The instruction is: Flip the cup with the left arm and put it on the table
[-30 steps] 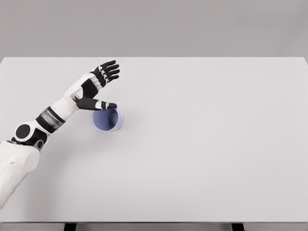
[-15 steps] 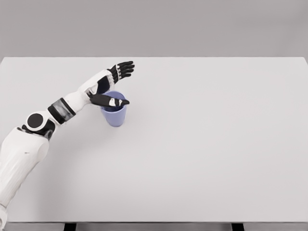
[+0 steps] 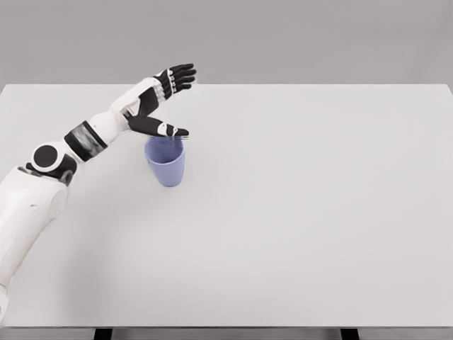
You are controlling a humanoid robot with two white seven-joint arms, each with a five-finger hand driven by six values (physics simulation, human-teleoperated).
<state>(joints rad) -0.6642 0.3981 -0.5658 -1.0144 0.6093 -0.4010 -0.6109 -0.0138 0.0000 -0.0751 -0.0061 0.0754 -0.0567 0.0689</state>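
Note:
A light blue-purple cup (image 3: 166,163) stands upright on the white table (image 3: 304,212), left of the middle, its mouth facing up. My left hand (image 3: 168,100) hovers just behind and above it, palm toward the cup. Its four fingers (image 3: 178,74) are spread and point away to the upper right. The thumb (image 3: 164,129) lies across the cup's far rim, touching or nearly touching it. Nothing is clasped between thumb and fingers. The left arm reaches in from the lower left. My right arm does not show.
The table's far edge (image 3: 283,85) runs just behind the hand, with a plain grey wall beyond. Two dark table legs (image 3: 103,333) show at the bottom edge.
The cup went from tilted with its mouth toward me to standing upright. My left hand rose and moved farther back, with the thumb staying at the rim.

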